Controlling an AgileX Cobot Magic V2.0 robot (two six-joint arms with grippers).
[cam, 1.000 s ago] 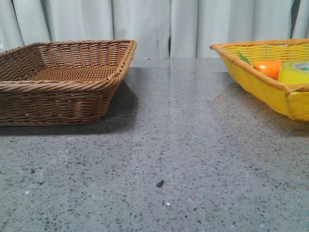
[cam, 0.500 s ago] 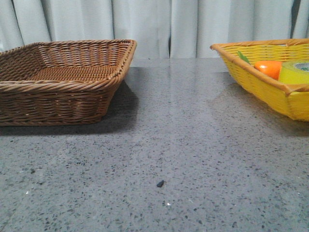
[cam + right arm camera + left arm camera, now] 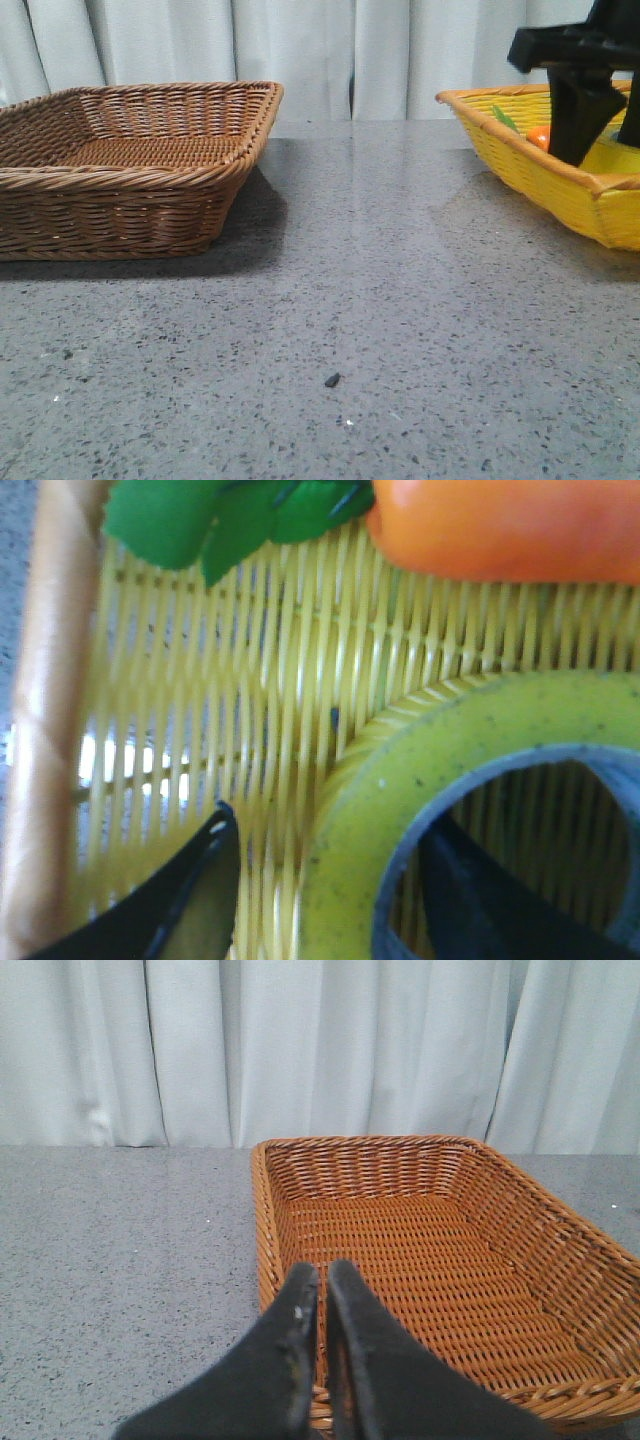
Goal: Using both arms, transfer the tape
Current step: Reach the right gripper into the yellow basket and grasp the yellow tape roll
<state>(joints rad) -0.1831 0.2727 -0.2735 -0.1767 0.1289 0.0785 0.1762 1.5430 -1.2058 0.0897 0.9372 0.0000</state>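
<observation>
The tape (image 3: 400,770), a glossy yellow roll, lies flat in the yellow basket (image 3: 520,152) at the right. In the front view only a sliver of the tape (image 3: 612,158) shows behind my right arm. My right gripper (image 3: 330,825) is open and straddles the roll's wall, with one finger outside it and the other inside the core. It shows in the front view (image 3: 603,135) reaching down into the basket. My left gripper (image 3: 322,1272) is shut and empty, hovering over the near rim of the brown wicker basket (image 3: 420,1260).
An orange carrot-shaped toy (image 3: 500,530) with green leaves (image 3: 220,515) lies just beyond the tape; it also shows in the front view (image 3: 540,138). The brown basket (image 3: 120,215) stands at the left on the grey speckled table (image 3: 350,300). White curtains hang behind.
My right arm has come into the front view and lowered into the yellow basket, now covering most of the tape and carrot. The baskets have not moved.
</observation>
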